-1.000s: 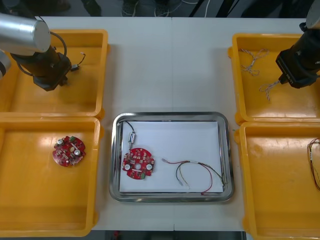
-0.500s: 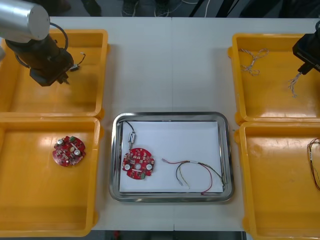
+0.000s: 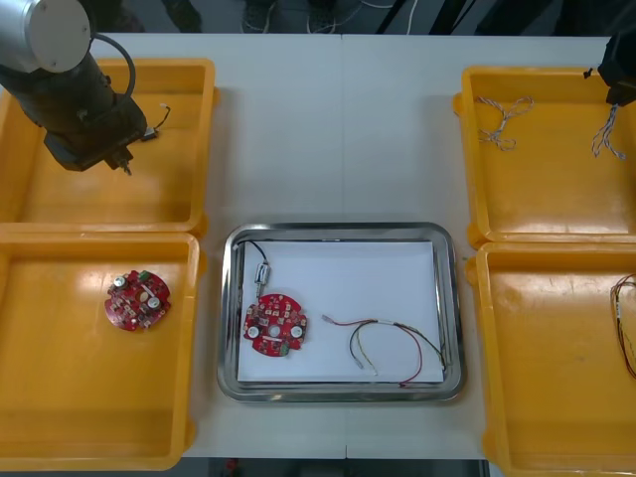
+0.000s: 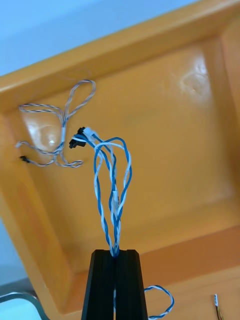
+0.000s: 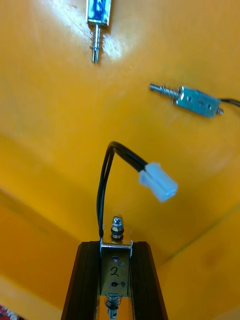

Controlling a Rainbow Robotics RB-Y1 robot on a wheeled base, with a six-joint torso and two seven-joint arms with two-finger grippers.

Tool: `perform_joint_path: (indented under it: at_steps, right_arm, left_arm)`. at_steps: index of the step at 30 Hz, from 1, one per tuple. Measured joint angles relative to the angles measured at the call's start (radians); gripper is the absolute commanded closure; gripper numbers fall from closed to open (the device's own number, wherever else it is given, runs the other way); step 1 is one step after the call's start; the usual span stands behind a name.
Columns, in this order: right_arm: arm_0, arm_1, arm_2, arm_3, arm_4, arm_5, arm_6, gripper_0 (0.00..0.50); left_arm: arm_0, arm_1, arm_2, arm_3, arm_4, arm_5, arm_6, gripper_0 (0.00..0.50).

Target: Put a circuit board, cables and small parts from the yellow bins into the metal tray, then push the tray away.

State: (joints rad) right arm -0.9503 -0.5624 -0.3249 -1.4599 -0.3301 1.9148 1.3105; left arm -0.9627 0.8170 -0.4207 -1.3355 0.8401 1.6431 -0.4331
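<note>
Over the far left yellow bin (image 3: 189, 149), my left gripper (image 3: 119, 159) (image 5: 115, 246) is shut on a small metal part (image 5: 115, 272). The part's black cable ends in a white plug (image 5: 158, 183). My right gripper (image 3: 618, 91) (image 4: 115, 252) is above the far right yellow bin (image 3: 537, 199), shut on a twisted blue and white cable (image 3: 606, 134) (image 4: 113, 185) that hangs clear of the bin floor. The metal tray (image 3: 340, 233), white inside, holds a red circuit board (image 3: 275, 323), a small metal part with a black cable (image 3: 262, 272) and a red and yellow cable (image 3: 388, 343).
A second circuit board (image 3: 137, 300) lies in the near left bin. Two more small metal parts (image 5: 195, 100) (image 5: 98, 15) rest in the far left bin. Another twisted cable (image 3: 502, 114) (image 4: 55, 130) lies in the far right bin, and a cable (image 3: 626, 323) in the near right one.
My right gripper has risen and moved toward the far right corner, lifting the twisted cable off the bin floor. My left gripper has lifted slightly and shifted left with its part.
</note>
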Motion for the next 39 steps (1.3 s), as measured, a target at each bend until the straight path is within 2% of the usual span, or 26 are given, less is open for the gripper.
perform_joint_path:
  at_steps: [4,10,18,24,35,39]
  right_arm:
    - [0.041,-0.031,0.051,-0.096,-0.077,0.001,0.023,0.5]
    - [0.119,-0.088,0.154,-0.254,-0.216,0.002,0.155,0.5]
    - [0.185,-0.102,0.238,-0.438,-0.349,0.002,0.169,0.5]
    - [0.188,-0.105,0.311,-0.504,-0.399,0.002,0.382,0.5]
    - [0.189,-0.105,0.516,-0.669,-0.431,0.002,0.411,0.5]
    - [0.19,-0.096,0.571,-0.683,-0.45,0.002,0.411,0.5]
  left_arm:
    - [0.002,0.0,0.0,-0.081,0.024,0.042,0.0,0.5]
    - [0.003,0.001,0.0,-0.199,0.068,0.075,-0.006,0.5]
    - [0.02,0.001,0.0,-0.351,0.099,0.096,-0.05,0.5]
    - [0.045,0.001,0.0,-0.417,0.114,0.106,-0.062,0.5]
    - [0.049,0.002,0.0,-0.425,0.126,0.128,-0.063,0.5]
    - [0.049,0.002,0.0,-0.425,0.126,0.129,-0.071,0.5]
